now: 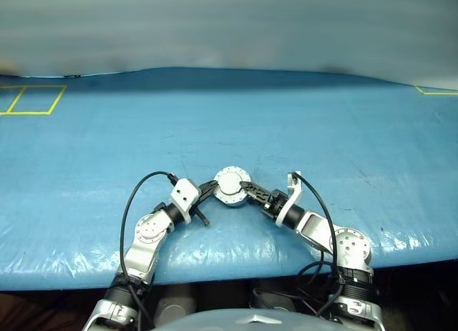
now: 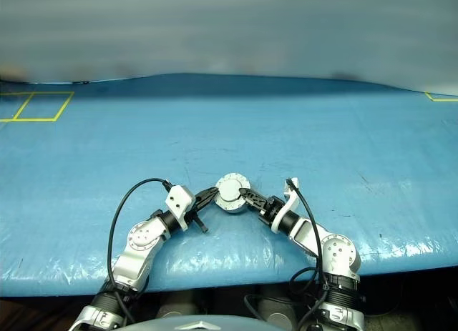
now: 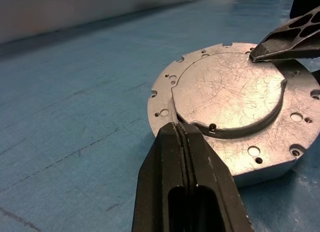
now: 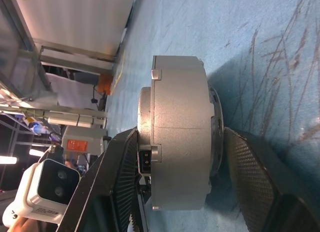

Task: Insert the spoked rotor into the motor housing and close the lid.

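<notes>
Motor housing (image 1: 231,187) sits lid (image 3: 227,89) shut on the blue worktop (image 1: 229,116) between both arms; left gripper (image 1: 209,191), jaws clenched empty, touches its left edge, right gripper (image 1: 247,190) jaws straddle its right side

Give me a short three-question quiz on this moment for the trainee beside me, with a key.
1. True or false: the lid lies shut on the motor housing.
2. Which gripper's fingers are pressed together? A: left gripper. B: right gripper. C: both.
3. Fill in: the housing rests on a ____ table cover.

Key
1. True. The disc sits flat on the case; no windings or rotor show.
2. A. The left gripper's tips are closed at the housing's near edge, while the right gripper's fingers straddle the housing from top to underside.
3. Blue.
</notes>
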Tool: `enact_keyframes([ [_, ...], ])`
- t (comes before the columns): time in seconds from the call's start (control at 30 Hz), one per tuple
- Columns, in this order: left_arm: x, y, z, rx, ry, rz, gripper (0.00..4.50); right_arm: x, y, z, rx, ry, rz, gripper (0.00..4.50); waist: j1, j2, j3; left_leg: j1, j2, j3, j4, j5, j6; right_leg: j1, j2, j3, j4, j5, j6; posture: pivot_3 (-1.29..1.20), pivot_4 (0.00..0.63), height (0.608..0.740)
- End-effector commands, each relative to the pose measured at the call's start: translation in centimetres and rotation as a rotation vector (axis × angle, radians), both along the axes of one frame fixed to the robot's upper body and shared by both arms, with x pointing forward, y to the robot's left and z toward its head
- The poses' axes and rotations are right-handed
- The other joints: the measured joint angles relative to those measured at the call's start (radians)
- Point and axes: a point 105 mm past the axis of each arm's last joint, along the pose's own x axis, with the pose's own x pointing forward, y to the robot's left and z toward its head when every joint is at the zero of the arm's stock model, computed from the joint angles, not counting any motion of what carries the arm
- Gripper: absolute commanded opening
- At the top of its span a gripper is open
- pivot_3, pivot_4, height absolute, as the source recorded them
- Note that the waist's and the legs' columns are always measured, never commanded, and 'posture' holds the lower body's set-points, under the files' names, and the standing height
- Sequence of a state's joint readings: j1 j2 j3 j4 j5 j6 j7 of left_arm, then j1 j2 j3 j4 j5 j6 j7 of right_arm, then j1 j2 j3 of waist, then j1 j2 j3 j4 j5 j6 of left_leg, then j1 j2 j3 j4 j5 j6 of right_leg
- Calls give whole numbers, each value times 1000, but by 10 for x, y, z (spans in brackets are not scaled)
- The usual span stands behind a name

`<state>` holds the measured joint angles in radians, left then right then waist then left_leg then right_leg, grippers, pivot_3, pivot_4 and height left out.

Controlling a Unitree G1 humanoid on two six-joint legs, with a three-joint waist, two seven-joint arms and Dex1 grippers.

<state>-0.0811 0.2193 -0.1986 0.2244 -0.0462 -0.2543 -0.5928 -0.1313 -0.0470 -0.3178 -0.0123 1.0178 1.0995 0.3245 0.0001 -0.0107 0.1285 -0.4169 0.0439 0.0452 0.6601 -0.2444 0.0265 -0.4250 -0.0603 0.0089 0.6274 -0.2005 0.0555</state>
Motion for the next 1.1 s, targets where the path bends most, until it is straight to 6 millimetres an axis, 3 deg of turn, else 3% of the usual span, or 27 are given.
enact_keyframes([
  [0.03,-7,-8,-10,22,33,-33,0,5,1,17,72,-49,-12,2359,0,0,0,0,0,0,0,0,0,0,0,0,0,0,0,0,150,740],
  [0.77,-6,-7,-7,26,22,-29,0,6,6,20,62,-67,-2,2359,-10,0,0,0,0,0,0,0,0,0,0,0,0,0,0,0,150,740],
  [0.93,-5,-6,-8,29,22,-26,0,8,6,18,68,-57,-18,3986,-11,0,0,0,0,0,0,0,0,0,0,0,0,0,1,0,150,740],
  [1.1,-5,-6,-8,29,24,-25,0,9,5,16,78,-37,-27,3986,-11,0,0,0,0,0,0,0,0,0,0,0,0,0,1,0,150,740],
])
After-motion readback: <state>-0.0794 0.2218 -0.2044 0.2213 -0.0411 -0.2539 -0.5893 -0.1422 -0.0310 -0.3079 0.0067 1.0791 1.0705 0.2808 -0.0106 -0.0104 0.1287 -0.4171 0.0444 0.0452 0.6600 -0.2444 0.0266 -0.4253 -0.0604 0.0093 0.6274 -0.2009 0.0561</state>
